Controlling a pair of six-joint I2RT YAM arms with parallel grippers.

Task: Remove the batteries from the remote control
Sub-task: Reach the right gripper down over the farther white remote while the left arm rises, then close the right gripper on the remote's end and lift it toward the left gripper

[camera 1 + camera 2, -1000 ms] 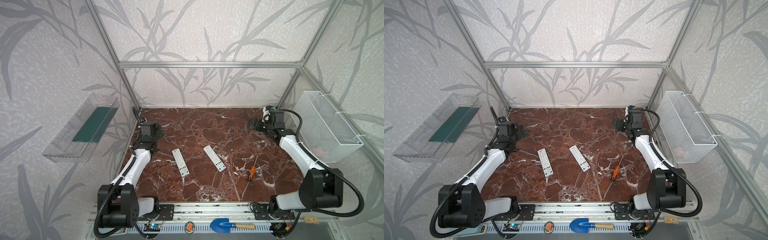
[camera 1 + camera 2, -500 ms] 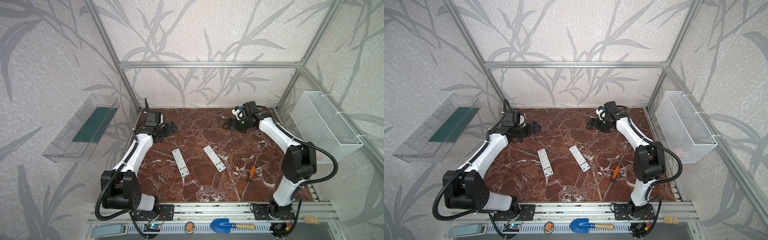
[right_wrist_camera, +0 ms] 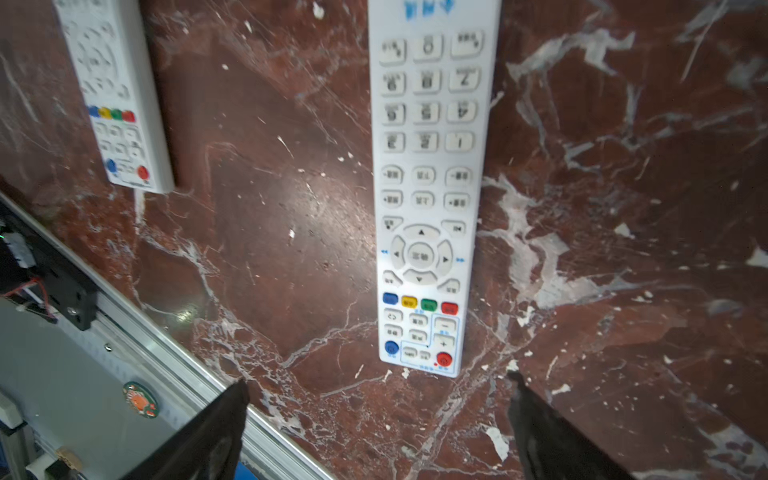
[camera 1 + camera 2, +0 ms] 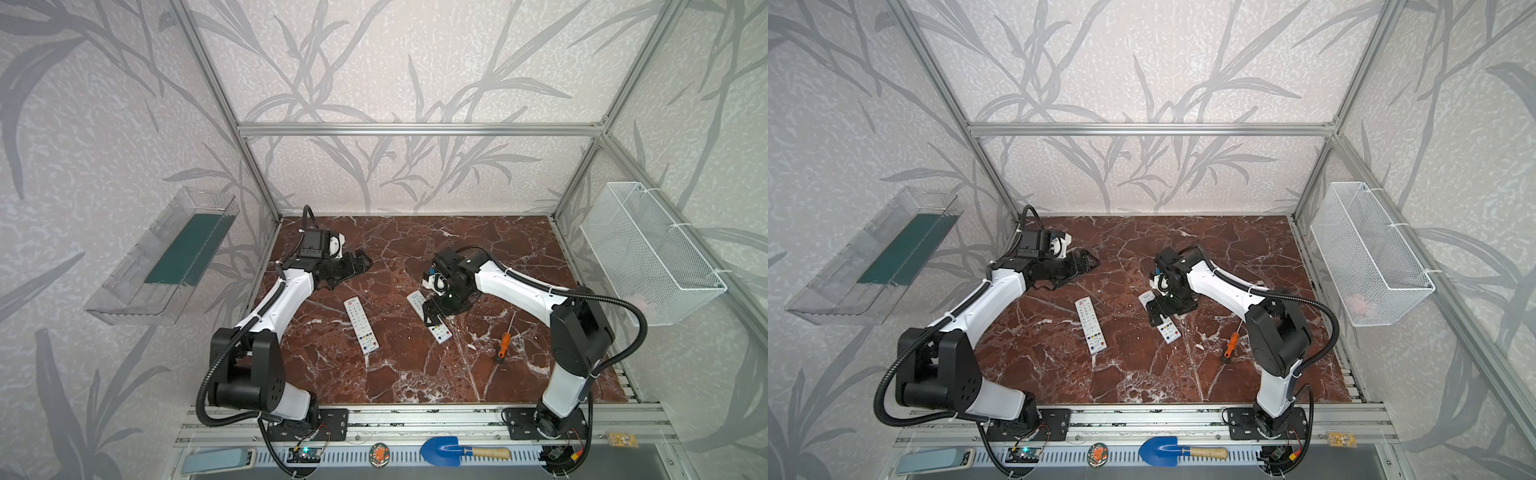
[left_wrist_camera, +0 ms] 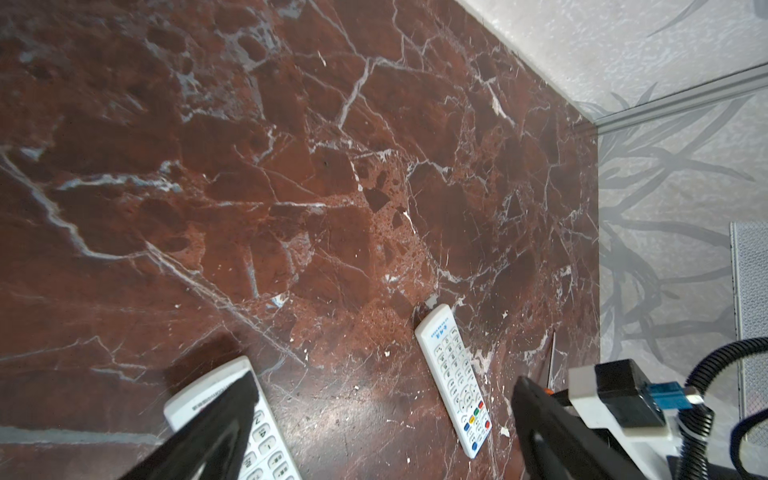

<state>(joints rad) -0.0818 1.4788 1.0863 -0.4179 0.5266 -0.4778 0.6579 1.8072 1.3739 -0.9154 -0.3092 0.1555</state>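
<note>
Left slim white rectangular plastic remote control (image 4: 361, 326) (image 4: 1091, 326) (image 3: 116, 95) lies flat on the red-brown marble surface (image 4: 415, 374), keypad up and back down. Its row of blue, yellow, green and red buttons sits toward the front end. Right slim white rectangular plastic remote control (image 4: 439, 331) (image 4: 1169, 331) (image 5: 455, 378) (image 3: 424, 187) lies beside it, apart and roughly parallel, also keypad up. It has the same 4 coloured buttons and a red round button at its front end. Both slant slightly, far ends leaning left. Both undersides are hidden.

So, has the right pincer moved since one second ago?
Yes. The right pincer came forward from the back corner and now hangs over a remote.
</note>
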